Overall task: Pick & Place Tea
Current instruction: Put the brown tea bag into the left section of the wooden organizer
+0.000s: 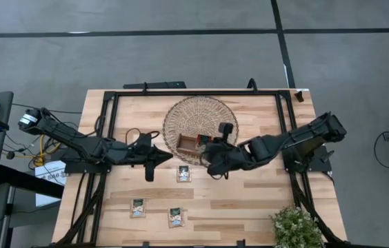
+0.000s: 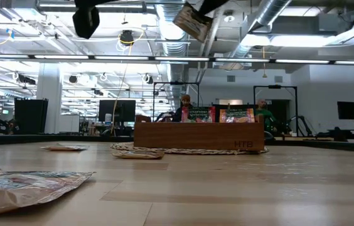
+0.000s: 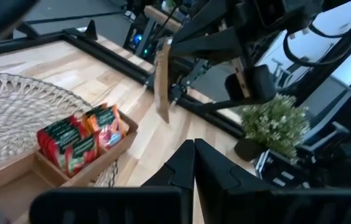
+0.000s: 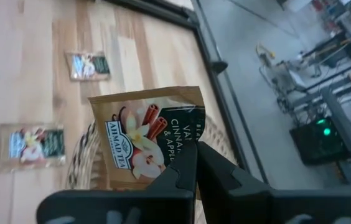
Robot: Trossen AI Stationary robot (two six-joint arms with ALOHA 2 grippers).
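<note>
My right gripper is shut on a cream tea sachet with a pale picture, held high above the table; in the low view the sachet shows near the top. My left gripper is shut on nothing and points toward the right arm, left of the wooden tray. In the high view the left gripper and right gripper flank a sachet lying flat. Two more sachets lie near the table's front edge. Red and green sachets stand in the tray. My right gripper pinches the sachet between its two fingers at one edge, near a corner. The sachet is lifted clear of the table and sticks out past the fingertips, tilted in the low view.
The tray stands on a round woven mat at the table's far middle. A small green plant stands at the near right corner. A black frame runs along the table's far and side edges.
</note>
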